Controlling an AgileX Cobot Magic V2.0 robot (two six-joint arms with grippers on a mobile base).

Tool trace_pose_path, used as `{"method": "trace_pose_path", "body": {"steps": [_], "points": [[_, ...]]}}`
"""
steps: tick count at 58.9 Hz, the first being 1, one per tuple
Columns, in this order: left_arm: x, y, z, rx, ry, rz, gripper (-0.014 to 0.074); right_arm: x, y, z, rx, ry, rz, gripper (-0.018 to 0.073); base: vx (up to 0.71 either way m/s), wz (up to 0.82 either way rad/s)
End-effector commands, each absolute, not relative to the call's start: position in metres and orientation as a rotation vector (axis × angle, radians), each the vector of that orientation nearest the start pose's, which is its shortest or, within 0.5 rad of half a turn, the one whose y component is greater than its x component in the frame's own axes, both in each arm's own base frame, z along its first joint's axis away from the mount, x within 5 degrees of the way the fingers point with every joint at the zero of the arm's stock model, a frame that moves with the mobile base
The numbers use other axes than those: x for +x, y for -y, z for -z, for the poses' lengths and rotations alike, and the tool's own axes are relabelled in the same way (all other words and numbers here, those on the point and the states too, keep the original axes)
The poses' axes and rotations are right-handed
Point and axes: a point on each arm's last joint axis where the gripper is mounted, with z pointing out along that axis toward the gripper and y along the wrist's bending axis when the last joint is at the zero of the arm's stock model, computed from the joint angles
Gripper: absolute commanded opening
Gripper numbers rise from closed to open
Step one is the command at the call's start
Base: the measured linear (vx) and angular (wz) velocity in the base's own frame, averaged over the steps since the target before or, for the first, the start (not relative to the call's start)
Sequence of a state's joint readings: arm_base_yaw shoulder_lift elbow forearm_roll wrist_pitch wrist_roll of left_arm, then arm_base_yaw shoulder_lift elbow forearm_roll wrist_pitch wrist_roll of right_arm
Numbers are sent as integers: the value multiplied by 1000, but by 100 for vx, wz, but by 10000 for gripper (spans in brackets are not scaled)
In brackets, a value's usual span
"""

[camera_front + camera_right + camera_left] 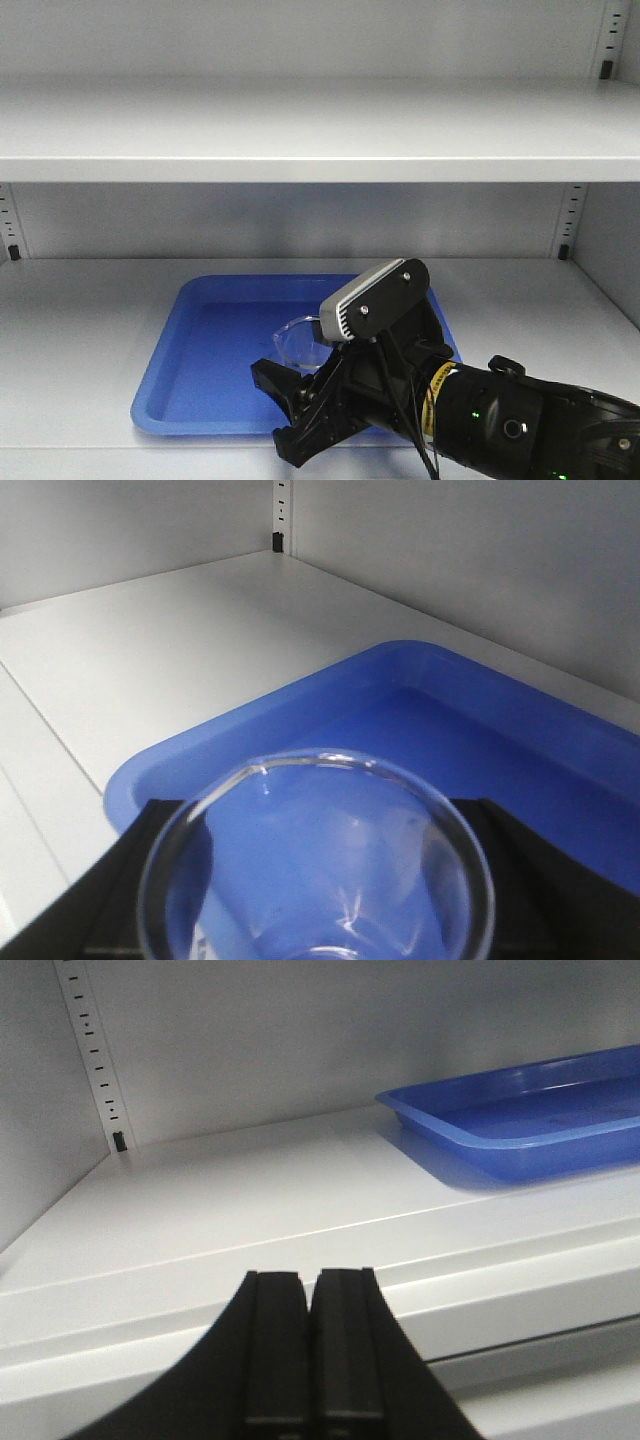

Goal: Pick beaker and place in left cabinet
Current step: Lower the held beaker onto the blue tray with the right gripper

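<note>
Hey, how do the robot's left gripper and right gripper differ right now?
The left gripper has its jaws pressed shut with nothing between them; the right gripper has its jaws apart, closed on the clear beaker. The left gripper sits by the cabinet shelf at its front edge, off to one side of the blue tray; the right gripper reaches over the tray. Both have black jaws and work at that same shelf.

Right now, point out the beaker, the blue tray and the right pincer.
beaker [320,880]: right wrist view, glass wall just below the rim.
blue tray [215,345]: front view, bare floor in its left half.
right pincer [275,410]: front view, midway between its fingertips.
</note>
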State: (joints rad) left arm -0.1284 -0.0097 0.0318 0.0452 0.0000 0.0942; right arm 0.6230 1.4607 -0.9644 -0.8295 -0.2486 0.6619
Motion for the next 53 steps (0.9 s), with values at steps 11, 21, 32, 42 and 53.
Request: {"method": "trace_pose_path", "body": {"steps": [11,21,32,42,53], "points": [[55,7,-205,189,-1416,-2,1,256,-207,-334,-783,-1535,-552,179,9,7],[55,7,-205,189,-1416,-2,1,260,-209,-332,-779,-1552,-541,179,6,6],[55,7,-205,189,-1416,-2,1,287,-219,-321,-754,-1647,-468,179,2,2],[55,7,-205,189,-1416,-2,1,315,-237,-310,-753,-1678,-448,179,0,0],[55,7,-205,189,-1416,-2,1,328,-248,-293,-769,-1700,-457,181,0,0]]}}
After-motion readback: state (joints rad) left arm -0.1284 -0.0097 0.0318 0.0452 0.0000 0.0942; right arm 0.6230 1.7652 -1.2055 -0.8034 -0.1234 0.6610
